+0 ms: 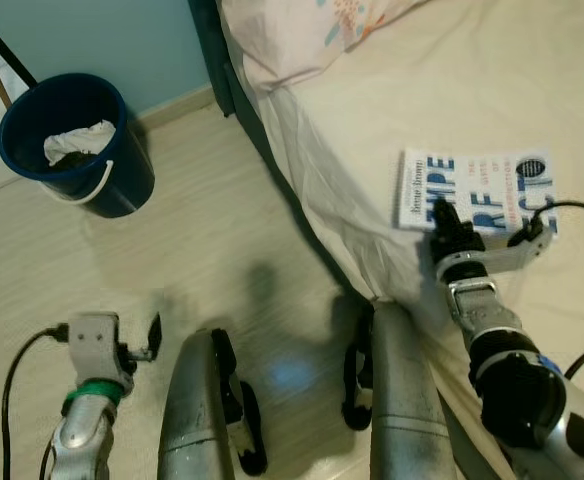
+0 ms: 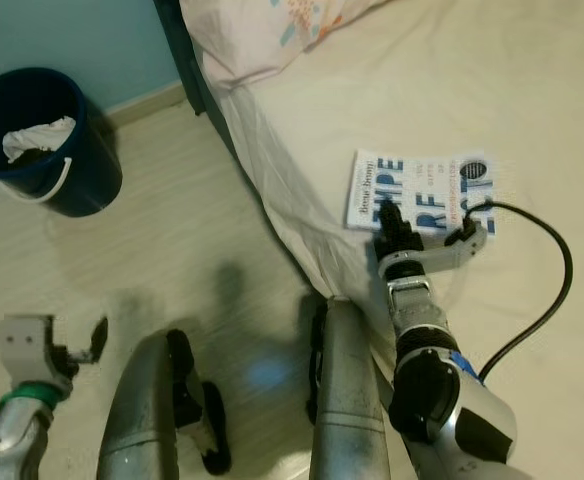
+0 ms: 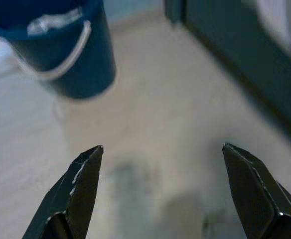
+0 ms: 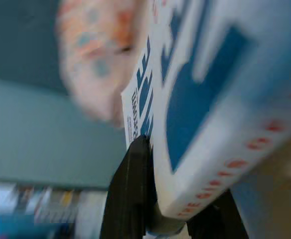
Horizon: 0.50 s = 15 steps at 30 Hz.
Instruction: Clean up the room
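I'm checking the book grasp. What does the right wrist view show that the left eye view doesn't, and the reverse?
Right wrist view: the black fingers straddling the near edge of the white-and-blue paperback book, one on each face.

Left eye view: the dark blue plastic bucket holding crumpled white paper, the pale wooden floor, and the left gripper hanging empty, jaws open.

Both: the book, the right gripper, the floral pillow.

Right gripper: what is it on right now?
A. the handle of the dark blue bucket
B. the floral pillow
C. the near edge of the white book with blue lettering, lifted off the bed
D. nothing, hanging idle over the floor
C: the right gripper holds the near edge of the white book with blue lettering lifted off the bed, and the right wrist view shows a black finger against the cover's edge.
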Available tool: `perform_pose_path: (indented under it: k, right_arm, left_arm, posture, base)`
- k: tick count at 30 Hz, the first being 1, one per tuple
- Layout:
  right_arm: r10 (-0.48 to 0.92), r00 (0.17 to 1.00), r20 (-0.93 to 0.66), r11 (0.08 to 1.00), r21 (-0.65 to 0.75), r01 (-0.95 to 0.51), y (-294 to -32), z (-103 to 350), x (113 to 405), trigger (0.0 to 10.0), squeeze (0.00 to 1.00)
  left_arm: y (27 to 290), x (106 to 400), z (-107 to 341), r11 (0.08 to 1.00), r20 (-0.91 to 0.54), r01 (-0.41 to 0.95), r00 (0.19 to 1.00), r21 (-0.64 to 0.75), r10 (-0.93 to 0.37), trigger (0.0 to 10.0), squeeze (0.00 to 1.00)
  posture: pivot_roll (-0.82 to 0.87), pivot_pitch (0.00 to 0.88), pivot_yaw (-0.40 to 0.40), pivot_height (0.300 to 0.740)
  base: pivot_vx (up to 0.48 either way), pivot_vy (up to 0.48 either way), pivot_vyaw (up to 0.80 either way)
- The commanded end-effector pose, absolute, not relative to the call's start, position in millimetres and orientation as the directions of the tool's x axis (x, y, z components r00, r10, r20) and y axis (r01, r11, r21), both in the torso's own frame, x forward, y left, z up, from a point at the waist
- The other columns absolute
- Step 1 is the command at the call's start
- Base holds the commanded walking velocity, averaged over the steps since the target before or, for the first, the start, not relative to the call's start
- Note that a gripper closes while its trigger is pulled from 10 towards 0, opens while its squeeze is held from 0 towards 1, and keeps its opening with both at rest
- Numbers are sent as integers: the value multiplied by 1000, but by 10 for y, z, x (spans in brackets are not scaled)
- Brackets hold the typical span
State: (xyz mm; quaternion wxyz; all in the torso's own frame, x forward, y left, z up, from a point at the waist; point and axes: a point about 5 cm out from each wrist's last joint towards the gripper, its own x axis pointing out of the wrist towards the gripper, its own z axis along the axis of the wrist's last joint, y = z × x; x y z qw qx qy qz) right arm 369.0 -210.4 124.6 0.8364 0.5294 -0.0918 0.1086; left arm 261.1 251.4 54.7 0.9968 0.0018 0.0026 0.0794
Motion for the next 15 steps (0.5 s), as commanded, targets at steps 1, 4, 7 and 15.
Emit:
perform_pose_path:
  k: [1, 4, 7, 15]
  right_arm:
    - [134, 943, 306, 416, 846, -333, -2055, 1270, 3689, 0, 0]
    - [210, 899, 384, 385, 813, -437, -1961, 1370, 3706, 0, 0]
    - [260, 857, 445, 356, 781, -513, -1908, 1444, 3701, 0, 0]
    - [339, 614, 712, 198, 584, -787, -1887, 1909, 3557, 0, 0]
  left_arm:
    - [2569, 2546, 476, 980, -44, -194, 980, -44, 192, 10000, 0]
    - [2526, 2719, 650, 971, 12, -168, 985, -171, 173, 10000, 0]
    - [2449, 2839, 792, 957, 59, -117, 989, -265, 137, 10000, 0]
    - [1801, 3233, 1433, 667, 293, 369, 928, -647, -230, 10000, 0]
  posture:
    - [54, 291, 62, 565]
    - [31, 262, 53, 565]
    - [17, 241, 49, 565]
    - [-37, 152, 61, 565]
  base:
    - [0, 0, 0]
    - [0, 0, 0]
    - [0, 0, 0]
    - [0, 0, 0]
